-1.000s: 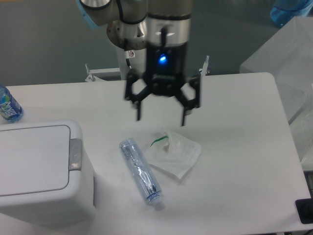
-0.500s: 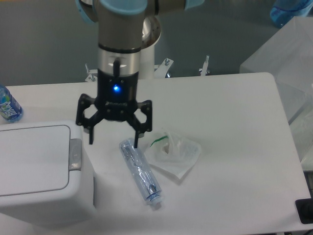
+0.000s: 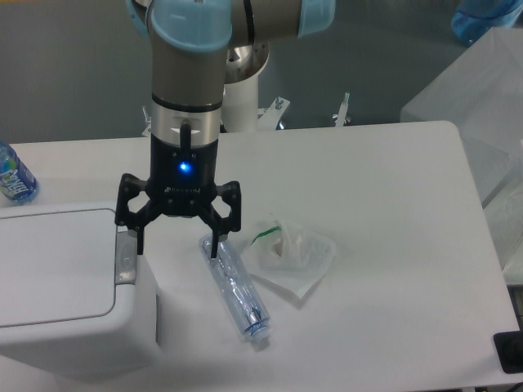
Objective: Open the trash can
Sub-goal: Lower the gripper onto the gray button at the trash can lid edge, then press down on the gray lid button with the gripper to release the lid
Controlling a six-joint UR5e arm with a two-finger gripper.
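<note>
At the far left edge of the white table (image 3: pixel 392 163), a blue-labelled water bottle (image 3: pixel 13 175) stands partly cut off by the frame, behind the trash can (image 3: pixel 69 286); the trash can, a large white boxy bin with rounded corners, occupies the lower left corner, its flat rectangular lid (image 3: pixel 53 265) lying closed and level; a small grey push-tab latch (image 3: pixel 124 259) sits on the lid's right edge, facing the centre of the table; directly above and just right of the latch hangs the gripper (image 3: pixel 176 245), pointing downward with its two black fingers spread wide apart and nothing between them; the left fingertip (image 3: pixel 140 243) appears at the upper end of the latch, though contact cannot be confirmed from this view; the right fingertip (image 3: pixel 214 247) overlaps the upper end of a clear plastic bottle (image 3: pixel 235 285); a blue indicator light glows on the gripper body, below the silver wrist and the grey and light-blue arm (image 3: pixel 189 57), which rises out of the top of the frame; the clear bottle lies on its side on the table, cap end toward the lower right, just beside the bin's right wall; to the right of the bottle, touching or nearly touching it, rests a crumpled translucent plastic bag (image 3: pixel 292 251) with a green mark near its top; at the far right, translucent sheeting (image 3: pixel 482 90) covers objects beyond the table edge; a dark object (image 3: pixel 511 353) shows at the lower right corner.
</note>
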